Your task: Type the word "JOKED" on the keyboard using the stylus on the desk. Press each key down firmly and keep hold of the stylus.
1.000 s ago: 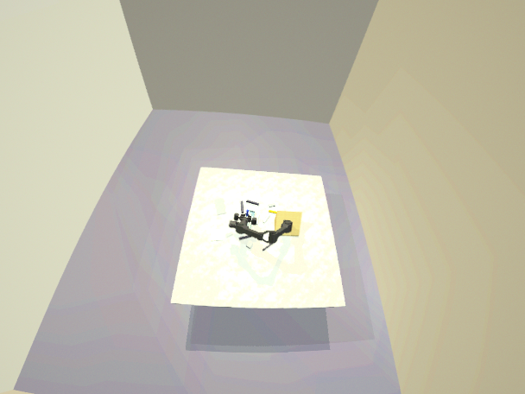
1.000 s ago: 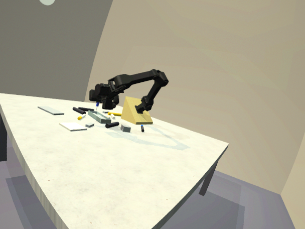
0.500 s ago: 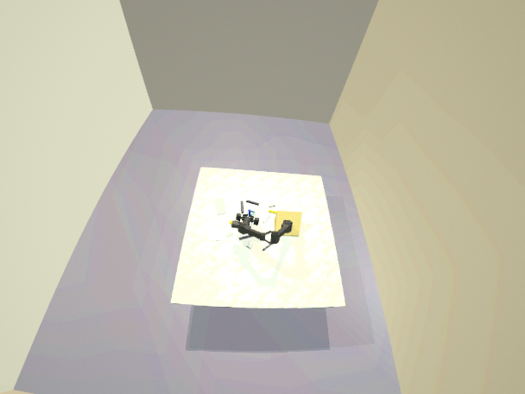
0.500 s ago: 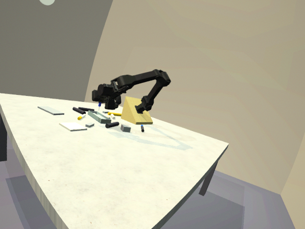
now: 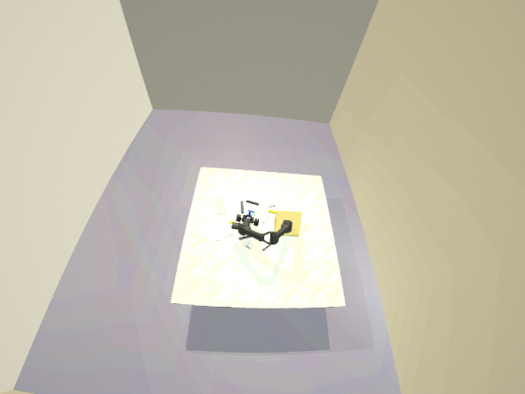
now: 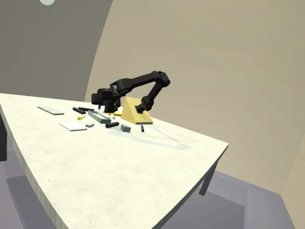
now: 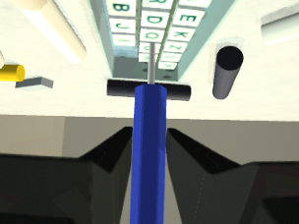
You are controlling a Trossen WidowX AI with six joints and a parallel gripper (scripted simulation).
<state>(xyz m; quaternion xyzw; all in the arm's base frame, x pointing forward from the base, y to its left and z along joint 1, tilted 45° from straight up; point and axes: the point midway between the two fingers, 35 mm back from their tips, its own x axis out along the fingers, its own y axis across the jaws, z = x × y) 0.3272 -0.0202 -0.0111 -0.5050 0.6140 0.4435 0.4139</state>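
My gripper (image 6: 99,105) (image 7: 149,135) is shut on the blue stylus (image 6: 99,107) (image 7: 149,162) and holds it over the keyboard. The stylus's thin grey tip (image 7: 151,64) points at the keys. The keyboard (image 6: 104,120) (image 7: 202,34) is a grey-green tray with white lettered keys. In the wrist view the tip's end overlaps the lower edge of the O key (image 7: 152,35). The J key (image 7: 122,25) is to its left, the D key (image 7: 155,20) beyond it, and the K key (image 7: 180,34) and E key (image 7: 187,18) to its right. The gap between tip and keys cannot be told.
A yellow wedge (image 5: 294,216) (image 6: 134,113) stands under the arm's base. A black cylinder (image 7: 118,88) lies across the keyboard's end, and a dark cylinder (image 7: 219,85) lies to the right. A grey block (image 6: 125,128), a white pad (image 6: 72,126) and a flat slab (image 6: 50,110) lie around the keyboard.
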